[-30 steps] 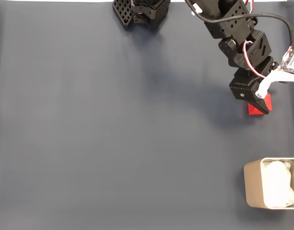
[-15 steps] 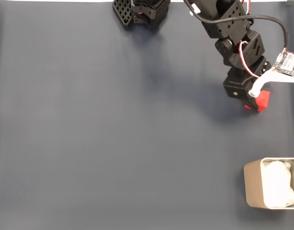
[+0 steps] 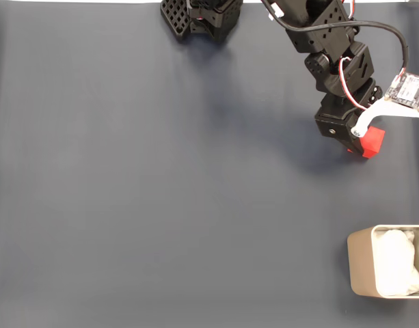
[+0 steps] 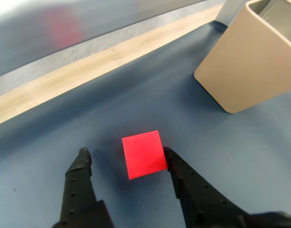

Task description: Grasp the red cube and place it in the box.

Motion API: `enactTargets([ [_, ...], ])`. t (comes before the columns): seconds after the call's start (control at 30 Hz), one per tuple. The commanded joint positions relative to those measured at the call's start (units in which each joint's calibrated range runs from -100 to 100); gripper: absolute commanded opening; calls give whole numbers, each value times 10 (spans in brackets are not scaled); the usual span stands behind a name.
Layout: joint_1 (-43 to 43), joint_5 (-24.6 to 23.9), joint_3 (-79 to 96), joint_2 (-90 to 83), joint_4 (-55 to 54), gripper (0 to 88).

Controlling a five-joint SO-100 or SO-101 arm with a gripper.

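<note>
We've got the gripper (image 4: 124, 156) open around the red cube (image 4: 143, 154) at bottom centre. One finger touches it. The box (image 4: 249, 66) sits upper right.

A dark blue-grey table (image 3: 161, 205) carries the beige box (image 3: 359, 270) near its right edge.

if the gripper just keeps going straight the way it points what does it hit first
Most likely the red cube: in the wrist view it lies between the open fingers of the gripper, touching the right one. Beyond is bare mat.
</note>
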Motion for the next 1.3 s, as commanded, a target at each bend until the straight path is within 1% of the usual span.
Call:
enactTargets([
  [0.0,0,0,-9,-40,7,340],
  [0.43,5,6,-15,-42,20,225],
  [0.73,4,18,-15,-39,37,194],
  [1.27,4,20,-32,-33,33,143],
])
